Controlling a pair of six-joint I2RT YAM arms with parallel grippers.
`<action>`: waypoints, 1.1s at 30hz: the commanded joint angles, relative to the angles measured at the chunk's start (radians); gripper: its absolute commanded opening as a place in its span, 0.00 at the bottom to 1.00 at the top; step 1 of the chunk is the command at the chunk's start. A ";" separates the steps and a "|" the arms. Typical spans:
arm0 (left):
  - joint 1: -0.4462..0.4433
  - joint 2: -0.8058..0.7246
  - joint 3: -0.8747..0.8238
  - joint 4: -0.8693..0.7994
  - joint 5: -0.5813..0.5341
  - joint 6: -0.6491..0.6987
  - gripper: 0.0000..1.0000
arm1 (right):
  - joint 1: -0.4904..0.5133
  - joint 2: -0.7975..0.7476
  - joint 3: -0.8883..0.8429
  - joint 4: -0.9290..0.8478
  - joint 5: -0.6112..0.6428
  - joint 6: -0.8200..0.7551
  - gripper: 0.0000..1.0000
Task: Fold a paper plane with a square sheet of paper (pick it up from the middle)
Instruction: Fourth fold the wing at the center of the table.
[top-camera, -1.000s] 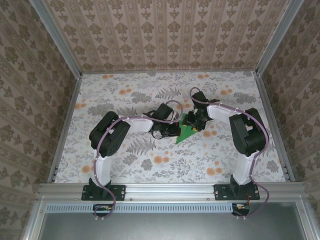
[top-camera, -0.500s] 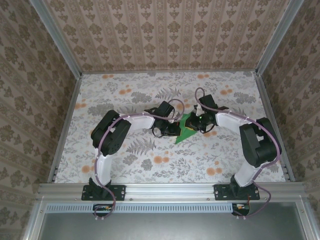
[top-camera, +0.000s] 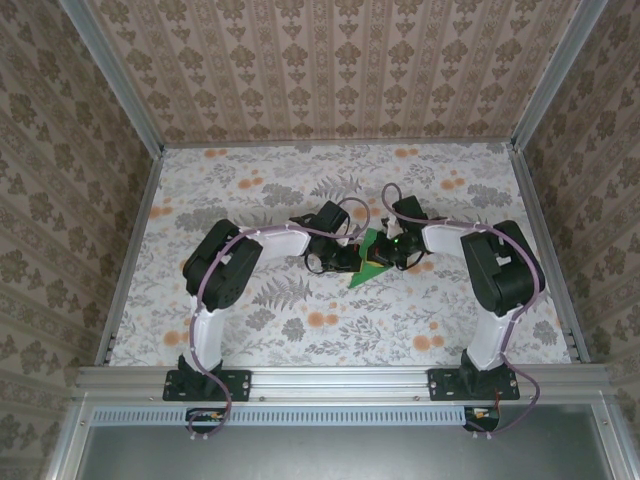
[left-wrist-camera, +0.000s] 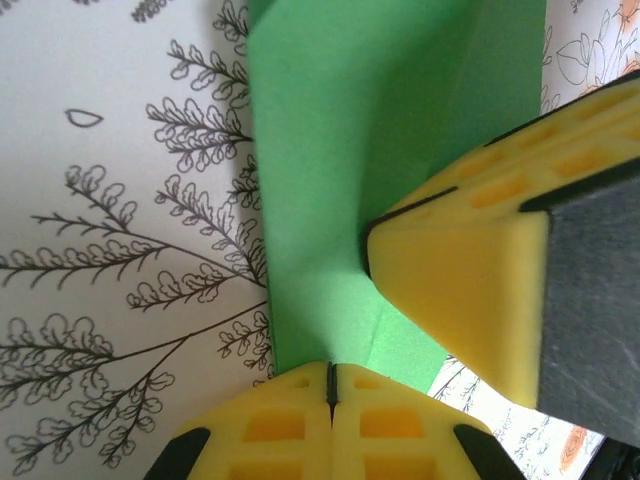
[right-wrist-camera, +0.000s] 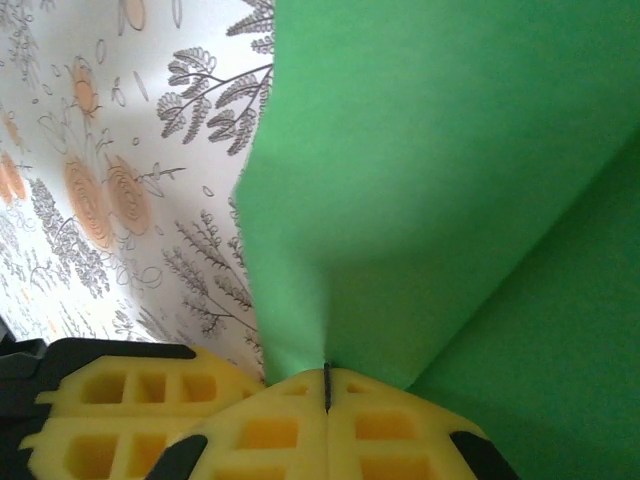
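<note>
You had the left gripper (left-wrist-camera: 330, 385) with its two yellow fingers pressed fully together, and the near edge of the green sheet of paper (left-wrist-camera: 340, 130) was pinched in the seam between them. The right gripper (right-wrist-camera: 327, 385) was closed in the same way, its fingers meeting on another edge of the same sheet with no gap between them. From the left wrist, a yellow finger (left-wrist-camera: 450, 280) of the right gripper lay on the paper just beside your left fingertips. The sheet was already folded: a crease ran along its length, and one panel rose as a flap while the rest lay lower, over the floral tablecloth (left-wrist-camera: 130, 200). From the right wrist, the paper billowed up and away from the clamped edge. From above, the two grippers met nose to nose near the middle of the table (top-camera: 300, 320), with the paper between them and a pointed corner sticking out toward the near side. Both arms bent inward from their bases, and patterned walls (top-camera: 330, 70) closed in the table.
</note>
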 joint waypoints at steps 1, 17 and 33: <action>0.004 0.062 -0.016 -0.129 -0.039 0.025 0.00 | 0.002 0.025 0.032 -0.022 0.002 -0.043 0.02; 0.014 0.052 -0.040 -0.167 -0.041 0.083 0.00 | -0.158 0.021 0.068 -0.043 0.038 -0.065 0.03; 0.046 -0.001 -0.063 -0.189 -0.050 0.174 0.00 | 0.028 -0.100 -0.028 0.084 0.030 0.028 0.04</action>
